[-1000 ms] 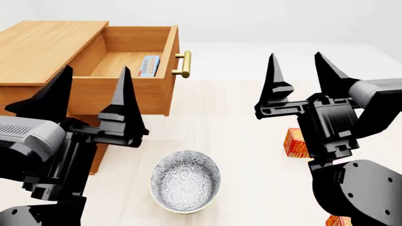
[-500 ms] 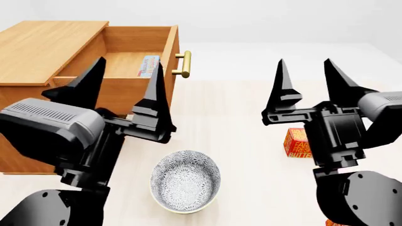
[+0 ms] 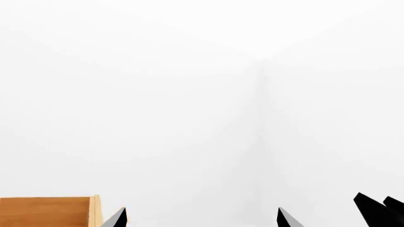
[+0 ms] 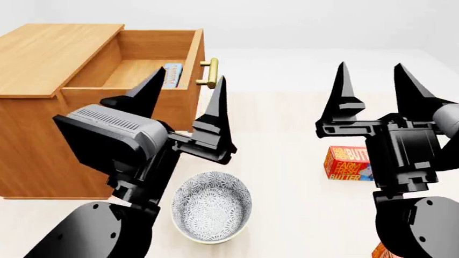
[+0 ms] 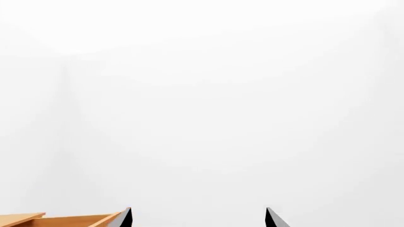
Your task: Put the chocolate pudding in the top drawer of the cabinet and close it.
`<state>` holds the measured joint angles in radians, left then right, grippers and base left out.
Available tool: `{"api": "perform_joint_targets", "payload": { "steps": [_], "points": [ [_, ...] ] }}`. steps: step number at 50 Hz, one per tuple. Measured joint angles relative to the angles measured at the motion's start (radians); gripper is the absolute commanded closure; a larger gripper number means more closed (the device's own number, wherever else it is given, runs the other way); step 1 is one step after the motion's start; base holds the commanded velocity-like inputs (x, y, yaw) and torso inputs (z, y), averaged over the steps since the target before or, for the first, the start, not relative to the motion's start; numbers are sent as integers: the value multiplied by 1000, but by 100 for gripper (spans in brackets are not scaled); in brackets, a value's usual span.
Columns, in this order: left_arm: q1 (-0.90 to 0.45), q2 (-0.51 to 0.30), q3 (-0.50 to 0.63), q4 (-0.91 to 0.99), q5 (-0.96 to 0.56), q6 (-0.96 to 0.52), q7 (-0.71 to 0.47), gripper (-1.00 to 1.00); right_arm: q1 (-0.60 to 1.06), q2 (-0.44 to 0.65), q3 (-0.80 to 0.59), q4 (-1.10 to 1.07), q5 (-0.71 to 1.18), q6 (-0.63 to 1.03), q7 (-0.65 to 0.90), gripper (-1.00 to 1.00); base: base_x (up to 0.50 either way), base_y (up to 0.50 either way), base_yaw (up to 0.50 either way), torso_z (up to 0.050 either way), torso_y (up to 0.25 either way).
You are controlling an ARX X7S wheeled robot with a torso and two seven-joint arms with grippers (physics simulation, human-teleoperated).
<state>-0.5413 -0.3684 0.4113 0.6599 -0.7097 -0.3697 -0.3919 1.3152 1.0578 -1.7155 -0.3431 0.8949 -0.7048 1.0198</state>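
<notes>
The chocolate pudding [image 4: 171, 75] lies flat inside the top drawer [image 4: 136, 67], against the drawer's front panel, just behind the brass handle [image 4: 208, 73]. The drawer stands pulled out from the cabinet [image 4: 50, 59], which occupies the far left corner of the desk [image 4: 287, 140].

The left gripper [image 4: 188, 91] has its two black fingers spread wide apart and empty, pointing upward. In the head view its fingertips overlap the drawer's front edge, with the pudding showing between them, slightly beyond; how far above the drawer the gripper hangs cannot be told. The left arm's grey body covers part of the cabinet's front below the drawer.

The right gripper [image 4: 371, 80] is likewise spread open and holds nothing. It rises over the right side of the desk, well apart from the drawer and the pudding.

A patterned bowl [image 4: 212, 207] sits near the desk's near edge, just below the left arm. A red-orange butter box [image 4: 344, 164] lies toward the right edge, partly hidden behind the right arm, and a corner of another orange box [image 4: 380, 251] peeks out at the near right corner.

Both wrist views show mostly white background, with only fingertips and a slice of wood at the frame edge.
</notes>
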Motion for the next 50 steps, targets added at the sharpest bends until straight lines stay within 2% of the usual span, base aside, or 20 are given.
{"api": "perform_joint_targets", "payload": {
  "steps": [15, 50],
  "points": [
    [-7, 60, 54, -64, 22, 35, 32, -100, 9, 39, 14, -18, 2, 20, 18, -100, 0, 0, 0, 0, 0],
    [-42, 188, 160, -234, 114, 117, 65, -100, -2, 52, 33, -18, 4, 29, 19, -100, 0, 0, 0, 0, 0]
  ]
}}
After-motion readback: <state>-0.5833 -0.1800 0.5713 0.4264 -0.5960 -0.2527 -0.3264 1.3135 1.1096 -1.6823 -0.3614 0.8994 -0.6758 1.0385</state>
